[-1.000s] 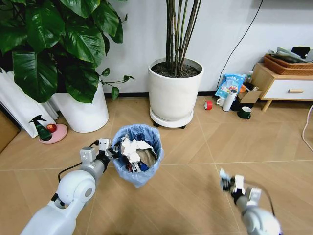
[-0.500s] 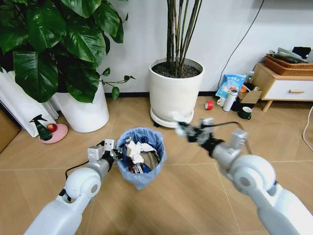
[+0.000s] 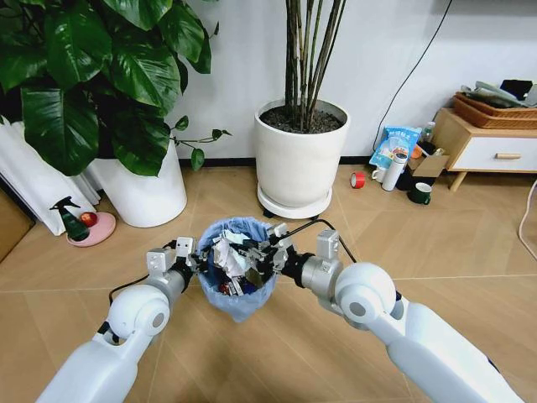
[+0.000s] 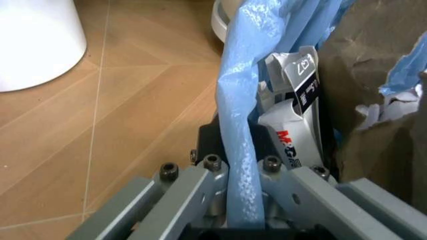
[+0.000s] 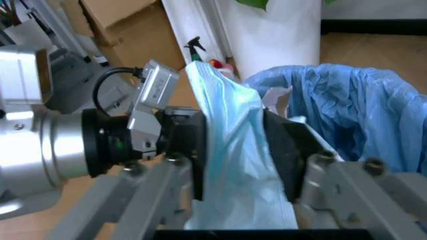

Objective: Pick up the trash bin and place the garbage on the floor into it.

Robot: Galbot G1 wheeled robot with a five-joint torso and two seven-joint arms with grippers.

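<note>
Head view, low in the middle: left end effector (image 3: 191,258) is clamped on the trash bin (image 3: 238,267) rim while right end effector (image 3: 270,250) is releasing a light blue mask (image 5: 230,165) above it; releasing off-centre could drop it onto the floor (image 3: 352,319).

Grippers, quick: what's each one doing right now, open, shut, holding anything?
Left gripper: shut on the bin rim, pinching its blue liner.
Right gripper: opening to release a light blue mask, above the bin's mouth.
</note>
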